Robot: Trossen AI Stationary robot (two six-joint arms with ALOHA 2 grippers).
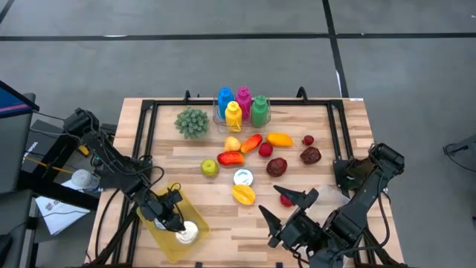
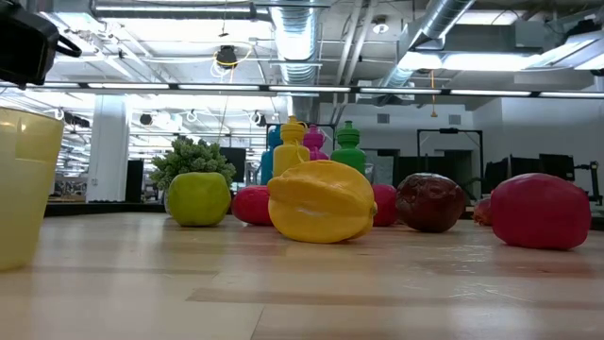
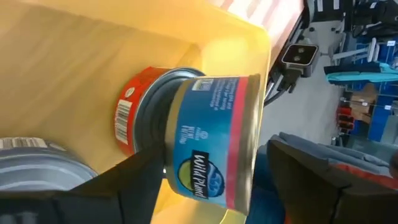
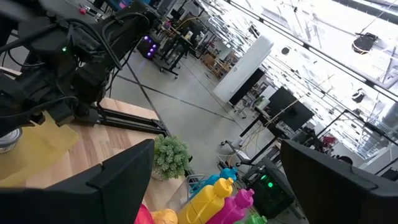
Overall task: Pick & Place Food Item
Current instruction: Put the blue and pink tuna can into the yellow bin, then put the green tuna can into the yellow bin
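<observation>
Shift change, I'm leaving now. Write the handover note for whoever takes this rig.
Left gripper: over the yellow bin at the table's front left, fingers either side of a blue-labelled can inside the bin; whether the grip is let go is unclear.
Right gripper: open, empty, hovering at the front right.
Done: the can is in the bin, with other cans there.
Left: starfruit, green apple and the other fruit remain mid-table.

The table point(image 1: 193, 160) is pale wood with a smooth, lightly shiny finish. The bin point(image 3: 93, 68) is translucent yellow plastic, and the can point(image 3: 205, 140) is metal under a glossy paper label. The toy fruit point(image 2: 321, 201) looks like smooth, shiny plastic.
</observation>
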